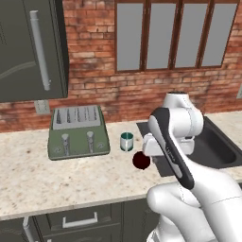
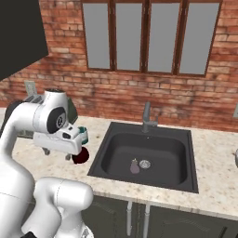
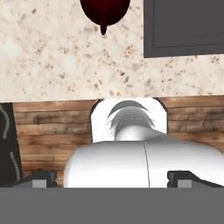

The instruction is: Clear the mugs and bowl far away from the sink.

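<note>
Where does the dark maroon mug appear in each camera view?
Left base view: dark maroon mug at centre, on the counter beside the sink.
Right base view: mug at left, partly behind the arm.
Hand view: mug at the top edge.
Shared landmark: the sink's near corner.
</note>
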Robot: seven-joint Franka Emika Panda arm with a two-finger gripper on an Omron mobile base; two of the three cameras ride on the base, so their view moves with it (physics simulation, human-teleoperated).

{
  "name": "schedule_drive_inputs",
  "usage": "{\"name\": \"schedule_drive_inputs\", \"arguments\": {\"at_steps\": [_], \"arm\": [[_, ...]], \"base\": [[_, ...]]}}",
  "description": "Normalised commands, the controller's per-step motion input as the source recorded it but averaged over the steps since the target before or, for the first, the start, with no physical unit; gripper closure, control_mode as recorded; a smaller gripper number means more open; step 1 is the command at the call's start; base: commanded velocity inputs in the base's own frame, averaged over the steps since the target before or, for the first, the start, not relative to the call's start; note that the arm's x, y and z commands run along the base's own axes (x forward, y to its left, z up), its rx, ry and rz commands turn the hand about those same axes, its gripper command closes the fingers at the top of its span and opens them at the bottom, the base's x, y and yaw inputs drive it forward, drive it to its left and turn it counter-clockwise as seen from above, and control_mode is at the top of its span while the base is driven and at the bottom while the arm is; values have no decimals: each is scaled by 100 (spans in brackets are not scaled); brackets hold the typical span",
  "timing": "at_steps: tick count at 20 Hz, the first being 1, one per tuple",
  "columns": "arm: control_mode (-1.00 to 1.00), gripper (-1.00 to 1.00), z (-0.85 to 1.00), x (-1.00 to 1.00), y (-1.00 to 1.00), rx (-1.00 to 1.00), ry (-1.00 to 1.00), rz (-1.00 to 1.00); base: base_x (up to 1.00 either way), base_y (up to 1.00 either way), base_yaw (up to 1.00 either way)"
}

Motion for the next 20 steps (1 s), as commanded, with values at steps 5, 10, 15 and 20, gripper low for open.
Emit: {"name": "schedule_drive_inputs", "arguments": {"at_steps": [5,10,15,20], "arm": [[-100,-100,-37,0,0,0,0,0],[-100,-100,-38,3,0,0,0,0],[-100,-100,-17,8,0,-2,3,0],[-100,-100,-8,13,0,-1,4,0]], "base": [[0,0,0],[0,0,0],[0,0,0],[0,0,0]]}}
